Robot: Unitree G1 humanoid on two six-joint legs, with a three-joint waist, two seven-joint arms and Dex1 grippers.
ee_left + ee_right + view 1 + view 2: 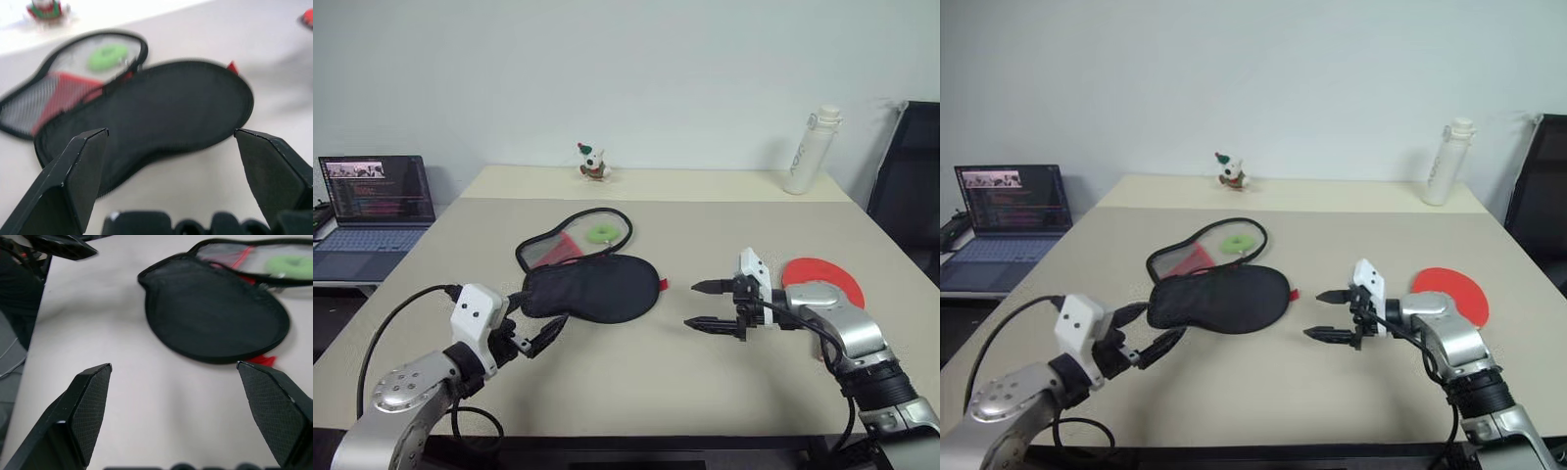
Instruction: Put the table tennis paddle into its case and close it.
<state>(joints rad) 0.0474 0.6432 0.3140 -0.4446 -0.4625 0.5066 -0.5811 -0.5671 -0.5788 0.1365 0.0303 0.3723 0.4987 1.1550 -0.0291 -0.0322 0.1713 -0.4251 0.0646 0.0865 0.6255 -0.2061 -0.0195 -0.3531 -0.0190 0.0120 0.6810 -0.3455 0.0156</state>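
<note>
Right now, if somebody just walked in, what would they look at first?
Probably the case, lying unzipped in the middle of the table, one flap flipped back to show its mesh side. Two robot grippers face it with open fingers: the left gripper almost at its near end, the right gripper off to its right. The red table tennis paddle lies flat behind the right arm.

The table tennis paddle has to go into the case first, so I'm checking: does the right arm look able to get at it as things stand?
Probably yes. The table tennis paddle lies flat on the table beside the right arm, nothing on or around it. The right gripper is open but points away toward the case, so it must turn back.
</note>
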